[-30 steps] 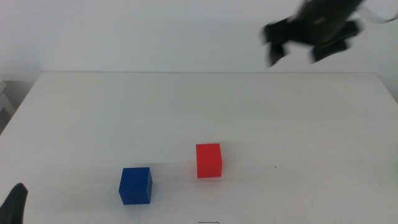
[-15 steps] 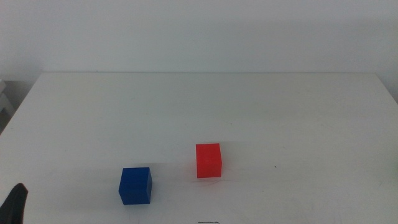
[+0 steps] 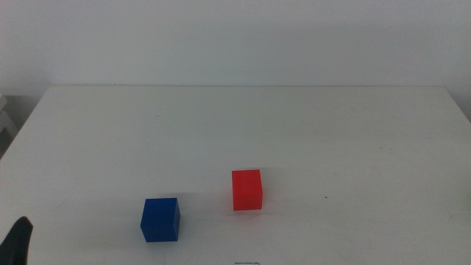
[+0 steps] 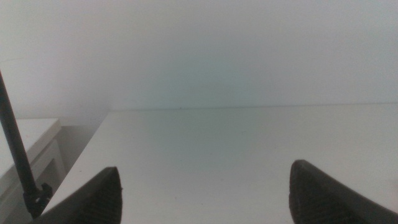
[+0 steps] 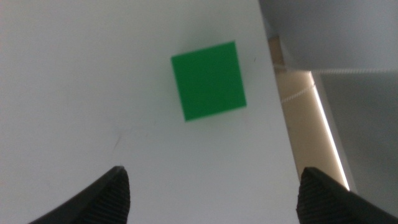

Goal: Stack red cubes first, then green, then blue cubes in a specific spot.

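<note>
The red cube stands on the white table a little in front of the middle. The blue cube sits to its left, nearer the front edge. In the right wrist view the green cube lies close to a table edge, seen from above, and it is outside the middle view. My right gripper hovers open over it, well above it, with nothing between the jaws. My left gripper waits open at the front left corner, one dark jaw tip showing in the middle view.
A thin dark rod stands beside a low white shelf to the left of the table. In the right wrist view the table edge drops off to a floor strip just past the green cube.
The right arm, seen blurred at the top right a second ago, has left the middle view. The cubes and the left gripper have not moved.
</note>
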